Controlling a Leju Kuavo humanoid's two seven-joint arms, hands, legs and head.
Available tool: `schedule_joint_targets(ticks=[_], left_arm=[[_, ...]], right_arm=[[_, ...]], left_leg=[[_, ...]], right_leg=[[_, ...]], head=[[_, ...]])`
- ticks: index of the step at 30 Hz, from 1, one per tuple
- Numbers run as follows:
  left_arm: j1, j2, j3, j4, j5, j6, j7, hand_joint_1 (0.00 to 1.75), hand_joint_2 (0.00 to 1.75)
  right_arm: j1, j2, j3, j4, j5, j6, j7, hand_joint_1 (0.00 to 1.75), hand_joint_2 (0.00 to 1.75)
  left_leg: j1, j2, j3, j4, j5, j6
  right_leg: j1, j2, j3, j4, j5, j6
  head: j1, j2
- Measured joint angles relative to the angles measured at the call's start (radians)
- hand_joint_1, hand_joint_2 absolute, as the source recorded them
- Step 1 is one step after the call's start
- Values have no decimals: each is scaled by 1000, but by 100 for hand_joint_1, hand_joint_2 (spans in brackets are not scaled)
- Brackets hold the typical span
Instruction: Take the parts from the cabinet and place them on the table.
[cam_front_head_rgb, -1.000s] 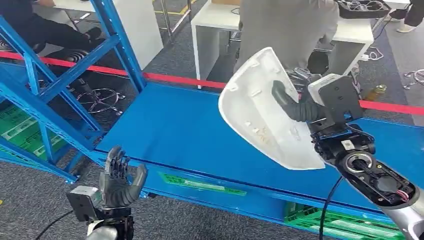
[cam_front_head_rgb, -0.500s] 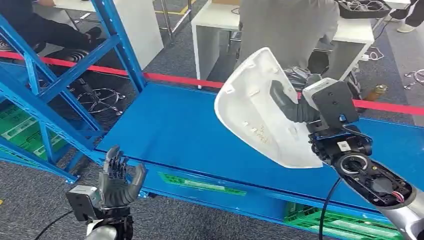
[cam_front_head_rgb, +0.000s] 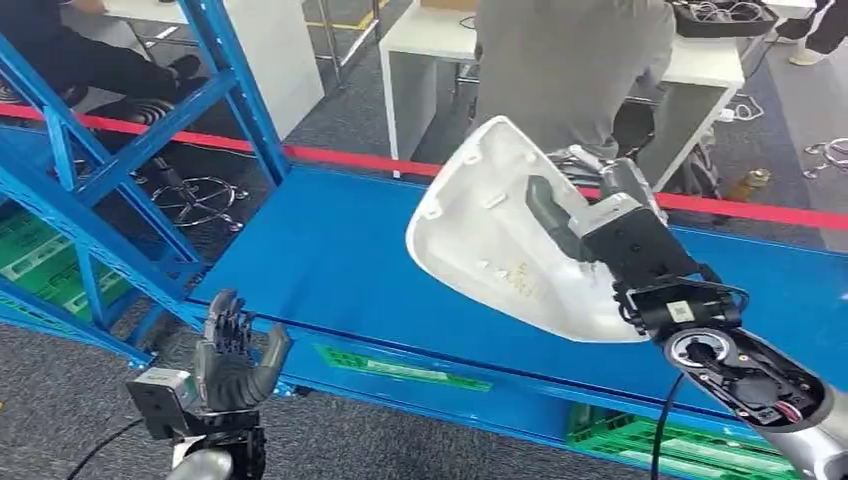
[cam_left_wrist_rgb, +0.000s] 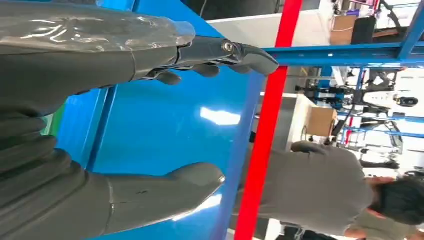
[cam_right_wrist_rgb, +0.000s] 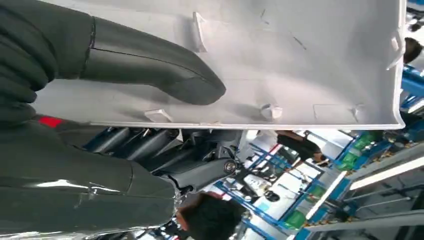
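Observation:
A large white moulded plastic shell part hangs in the air above the blue table, its hollow inner side facing me. My right hand grips it, thumb pressed on the inner face and fingers behind the edge; the right wrist view shows the thumb on the white part and the right hand wrapped round its rim. My left hand is raised at the table's near left edge, fingers apart and holding nothing. In the left wrist view the left hand is spread over the blue table.
A blue steel rack frame stands at the left. Green crates sit low under the rack and under the table's near right. A red tape line runs behind the table. A person in grey sits by white desks beyond it.
My right hand has carried the white part left and slightly lower, tilting it flatter over the table. The left hand has hardly moved.

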Motion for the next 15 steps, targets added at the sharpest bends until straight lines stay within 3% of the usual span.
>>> schedule_joint_targets(ticks=[1,2,3,6,7,8,9,11,12,13,14,15], left_arm=[[0,0,0,-1,0,0,-1,0,175],[0,-2,0,-2,0,1,-1,0,175],[-2,-2,0,-3,0,2,-3,0,175],[-1,-2,0,-3,0,2,-3,0,175],[0,-2,0,-3,1,3,-3,0,175],[0,-2,0,-3,2,3,-4,0,175],[0,-2,0,-3,2,4,-4,0,175],[0,-2,0,-3,3,4,-5,0,175],[0,-2,0,-3,3,2,-5,0,175],[-3,-2,0,-3,4,0,-6,0,175],[-2,-2,0,-3,3,-3,-9,0,175],[-1,-2,0,-3,4,-3,-8,0,175]], right_arm=[[0,1,3,-5,3,2,0,175,175],[2,1,3,-10,5,3,0,175,175],[0,1,5,-12,7,3,0,175,175],[2,1,13,-13,8,5,1,175,175],[5,2,17,-13,8,10,1,175,175],[6,2,20,-13,8,13,0,175,175],[6,2,24,-13,8,14,-1,175,175],[6,2,27,-15,8,14,-2,175,175],[9,3,29,-16,11,14,-2,175,175],[10,4,32,-20,13,13,-1,175,175],[14,4,34,-22,13,13,2,175,175],[16,6,36,-24,15,13,2,175,175]], left_leg=[[3,0,4,-10,5,5],[17,2,16,-29,15,4],[17,-1,21,-36,18,7],[18,-6,21,-36,18,7],[19,-12,21,-35,17,6],[21,-16,21,-34,16,4],[27,-24,22,-30,13,-2],[42,-42,22,-9,-1,-23],[42,-50,16,1,-9,-35],[40,-58,7,16,-11,-41],[39,-64,2,11,-8,-47],[41,-68,1,10,-6,-50]], right_leg=[[1,0,2,-3,1,4],[-1,-1,-3,4,-6,5],[1,0,-15,39,-33,9],[-7,0,-127,286,-150,21],[-12,0,-150,335,-159,26],[-15,0,-149,333,-149,30],[-20,0,-123,278,-112,35],[-34,11,-19,77,-13,54],[-40,46,9,30,-30,66],[-32,51,8,24,-32,43],[-30,39,4,33,-35,27],[-27,35,2,35,-36,19]], head=[[-2,0],[-1,0],[3,0],[21,0],[21,0],[22,0],[22,0],[24,0],[30,0],[39,0],[37,0],[27,0]])
